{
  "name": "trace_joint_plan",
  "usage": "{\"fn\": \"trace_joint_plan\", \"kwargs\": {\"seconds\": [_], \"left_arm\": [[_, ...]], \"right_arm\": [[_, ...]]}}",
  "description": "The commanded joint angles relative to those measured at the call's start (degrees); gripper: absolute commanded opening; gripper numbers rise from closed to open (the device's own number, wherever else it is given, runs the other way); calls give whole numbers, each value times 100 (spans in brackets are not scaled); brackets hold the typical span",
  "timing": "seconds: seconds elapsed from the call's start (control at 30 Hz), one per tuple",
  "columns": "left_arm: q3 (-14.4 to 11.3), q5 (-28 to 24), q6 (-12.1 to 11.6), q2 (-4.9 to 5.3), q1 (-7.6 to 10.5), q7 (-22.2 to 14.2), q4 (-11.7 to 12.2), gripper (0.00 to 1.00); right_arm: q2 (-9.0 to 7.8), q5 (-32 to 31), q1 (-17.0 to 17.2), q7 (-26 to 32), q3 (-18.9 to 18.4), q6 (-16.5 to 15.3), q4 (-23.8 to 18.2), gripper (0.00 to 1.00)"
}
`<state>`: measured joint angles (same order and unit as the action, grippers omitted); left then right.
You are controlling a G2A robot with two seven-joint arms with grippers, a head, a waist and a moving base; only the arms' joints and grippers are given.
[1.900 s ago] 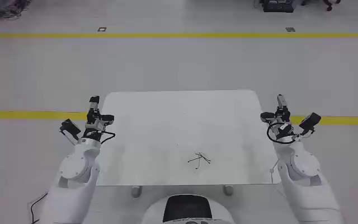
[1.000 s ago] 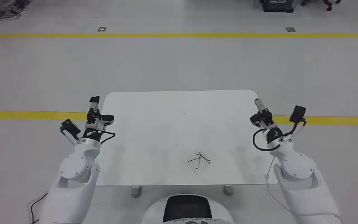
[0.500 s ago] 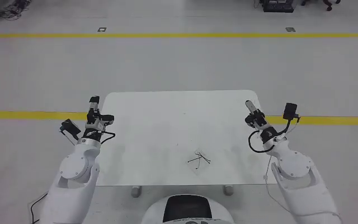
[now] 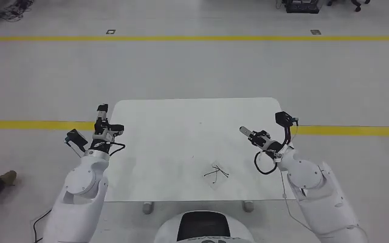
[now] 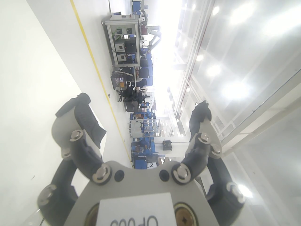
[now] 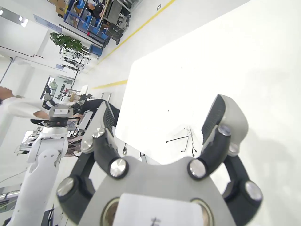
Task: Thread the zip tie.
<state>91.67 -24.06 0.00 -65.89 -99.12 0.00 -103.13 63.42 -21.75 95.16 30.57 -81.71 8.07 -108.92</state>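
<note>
While left gripper (image 5: 143, 109) and right gripper (image 6: 164, 114) gape empty, lower right onto thin black plastic zip ties (image 4: 216, 172); pinch one strand only, near its head.

Smooth matt table (image 4: 182, 127), thin black plastic zip ties (image 4: 216, 172), ribbed fingers (image 6: 212, 116).

Nothing fully legible: white label (image 5: 135, 209) on left gripper (image 5: 142, 102) has cropped characters, second label (image 6: 157, 209) on right gripper (image 6: 162, 102) likewise; single-letter sign (image 5: 151, 165) far off.
</note>
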Motion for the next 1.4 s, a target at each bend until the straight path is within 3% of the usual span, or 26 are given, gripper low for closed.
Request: {"fn": "trace_joint_plan", "kwargs": {"seconds": [0.0, 0.8, 0.87, 1.13, 1.23, 1.37], "left_arm": [[0, 0, 0, 0, 0, 0, 0, 100], [0, 0, 0, 0, 0, 0, 0, 100], [0, 0, 0, 0, 0, 0, 0, 100], [0, 0, 0, 0, 0, 0, 0, 100], [0, 0, 0, 0, 0, 0, 0, 100], [0, 0, 0, 0, 0, 0, 0, 100]], "right_arm": [[0, -2, 0, 5, 0, 0, 0, 100], [0, -2, 0, 5, 0, 0, 0, 100], [-10, -244, -1, 34, 56, -52, -34, 100], [-57, -1200, -57, 1092, 573, 122, -371, 100], [-88, -1495, -183, 1726, 815, -206, -356, 100], [-88, -1495, -183, 1726, 815, -206, -356, 100]]}}
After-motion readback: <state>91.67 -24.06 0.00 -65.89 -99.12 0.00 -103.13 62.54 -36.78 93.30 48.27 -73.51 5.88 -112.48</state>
